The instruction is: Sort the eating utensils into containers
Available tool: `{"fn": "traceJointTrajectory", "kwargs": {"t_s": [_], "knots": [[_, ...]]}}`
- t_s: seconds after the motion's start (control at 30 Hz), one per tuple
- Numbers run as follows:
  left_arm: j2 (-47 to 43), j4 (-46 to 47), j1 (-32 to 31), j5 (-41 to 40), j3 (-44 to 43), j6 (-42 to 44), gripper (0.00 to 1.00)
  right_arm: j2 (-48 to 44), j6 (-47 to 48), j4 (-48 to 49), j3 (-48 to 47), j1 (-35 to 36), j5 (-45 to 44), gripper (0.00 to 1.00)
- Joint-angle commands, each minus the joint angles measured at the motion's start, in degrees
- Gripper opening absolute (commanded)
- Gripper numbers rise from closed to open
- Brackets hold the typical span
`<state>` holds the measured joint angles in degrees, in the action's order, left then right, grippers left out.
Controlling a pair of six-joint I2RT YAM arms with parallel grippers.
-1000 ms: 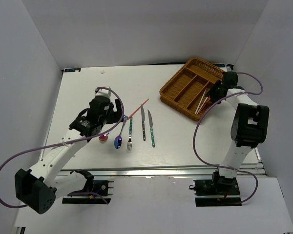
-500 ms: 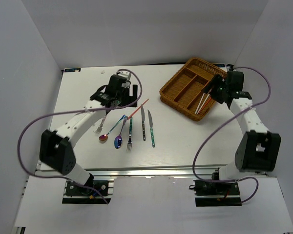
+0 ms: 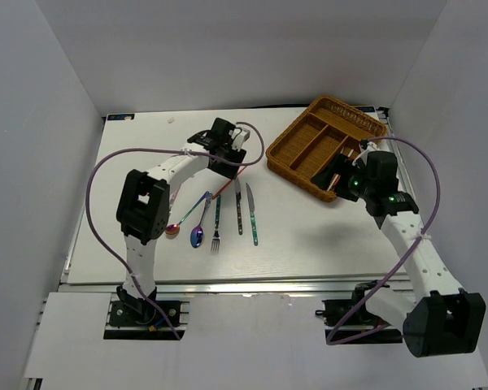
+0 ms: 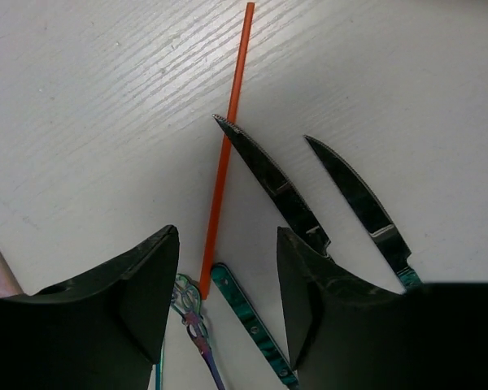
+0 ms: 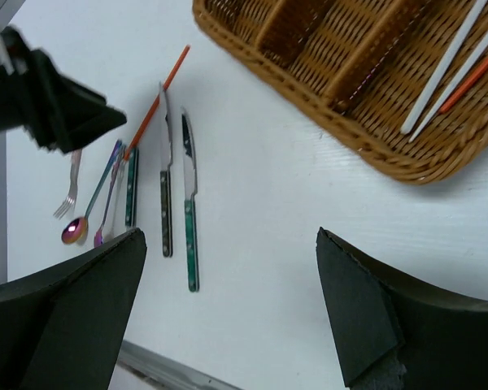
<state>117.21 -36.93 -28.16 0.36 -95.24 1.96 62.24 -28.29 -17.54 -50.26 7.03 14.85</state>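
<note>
Shifted right, left pincer (image 4: 226, 242) gapes empty over the edge-cropped orange chopstick (image 4: 232, 114); right pincer (image 5: 229, 237) gapes empty too.

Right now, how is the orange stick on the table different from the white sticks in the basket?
The orange chopstick is bright orange; the white chopsticks are pale. The orange chopstick is one stick lying on the table; the white chopsticks are two, lying inside the wicker tray. All are thin, straight sticks.

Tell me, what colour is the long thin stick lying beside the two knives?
The chopstick is bright red-orange all along. The left wrist view shows it best.
</note>
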Motion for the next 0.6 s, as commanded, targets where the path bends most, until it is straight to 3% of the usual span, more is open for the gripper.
{"fn": "traceJointTrajectory", "kwargs": {"t_s": [0.0, 0.1, 0.37, 0.57], "knots": [[0.91, -2.62, 2.5, 7.09, -2.93, 3.93, 0.61, -3.69, 1.05, -0.21, 1.21, 1.76, 1.85, 0.89], [2.41, -3.59, 3.2, 9.74, -3.19, 4.72, 0.59, -4.32, 1.84, -1.62, 1.66, 2.11, 2.2, 0.89], [6.62, -3.15, 3.64, 8.17, -0.39, 4.29, 0.43, -6.69, 1.49, -2.15, 0.52, 2.9, 3.43, 0.89], [8.82, -2.27, 3.64, 5.97, 0.76, 3.14, 0.37, -7.66, 1.49, -2.67, -0.45, 2.99, 3.96, 0.89]]}}
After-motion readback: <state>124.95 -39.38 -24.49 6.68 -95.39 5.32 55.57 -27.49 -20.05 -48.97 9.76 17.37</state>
